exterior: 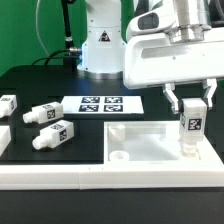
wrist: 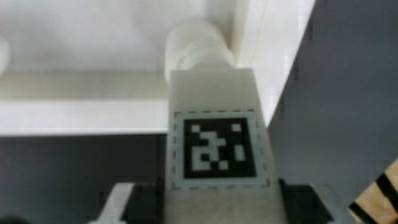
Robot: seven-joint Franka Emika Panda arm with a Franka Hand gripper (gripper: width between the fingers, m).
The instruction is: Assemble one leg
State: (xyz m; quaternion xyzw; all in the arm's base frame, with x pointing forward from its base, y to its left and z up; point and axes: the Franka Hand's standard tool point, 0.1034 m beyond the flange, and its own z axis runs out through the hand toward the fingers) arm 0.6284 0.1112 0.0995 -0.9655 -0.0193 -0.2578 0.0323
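My gripper [exterior: 190, 105] is shut on a white leg [exterior: 191, 133] with a black-and-white tag on its side and holds it upright. The leg's lower end stands at the corner of the large flat white panel [exterior: 150, 143] on the exterior view's right. In the wrist view the leg [wrist: 219, 120] fills the middle, its tag facing the camera, its far end at the panel's corner [wrist: 107, 100]. My fingers [wrist: 128, 205] press on both sides of the leg. Three more legs [exterior: 45, 112] lie on the black table at the exterior view's left.
The marker board [exterior: 103, 103] lies flat behind the panel. A white raised rim [exterior: 110, 178] runs along the table's front edge. The robot's white base [exterior: 100, 45] stands at the back. A round hole [exterior: 120, 156] shows in the panel's near corner.
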